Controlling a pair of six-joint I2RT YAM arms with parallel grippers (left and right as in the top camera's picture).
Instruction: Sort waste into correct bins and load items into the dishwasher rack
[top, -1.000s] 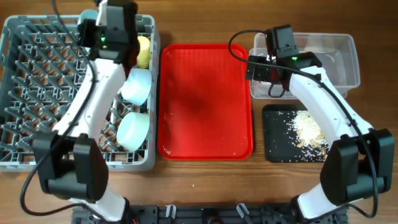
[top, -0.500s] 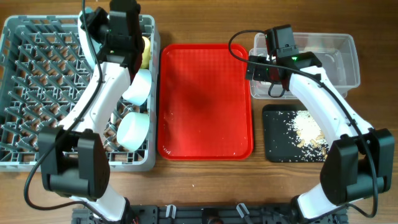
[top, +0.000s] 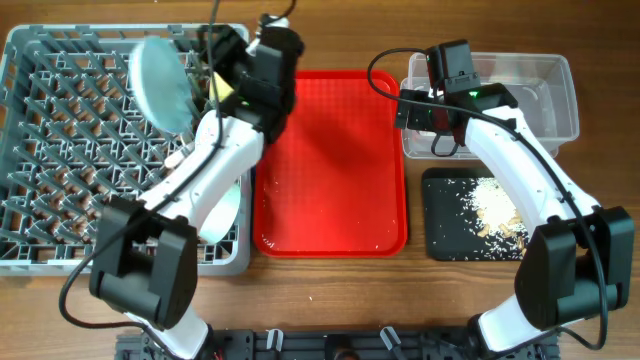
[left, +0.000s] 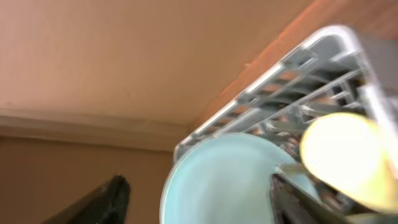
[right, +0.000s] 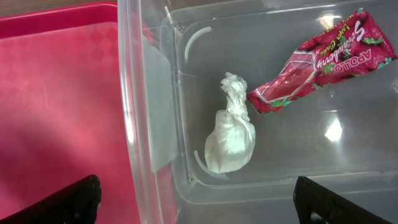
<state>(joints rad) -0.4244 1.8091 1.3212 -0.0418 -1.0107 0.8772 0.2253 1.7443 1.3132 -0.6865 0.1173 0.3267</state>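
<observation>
Grey dishwasher rack (top: 60, 150), far left: light blue plate (top: 160, 80) stands on edge in it. Left gripper (left: 198, 186) beside plate, jaws apart, gripping nothing. Right gripper (right: 196, 186), jaws wide, empty, over clear tub (right: 134, 93); tissue scrap (right: 230, 137) and red wrapper (right: 317, 62) lie inside.

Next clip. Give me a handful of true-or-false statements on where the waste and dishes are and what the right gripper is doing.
1. The red wrapper and the tissue lie in the clear tub. True.
2. The food scraps lie on the black tray. True.
3. The yellow cup stands on the black tray. False: it sits in the rack.
4. The right gripper is shut on the tissue. False: its jaws are wide apart above the tub and the tissue lies loose.
5. The blue plate lies flat on the table. False: it stands on edge in the rack.
</observation>
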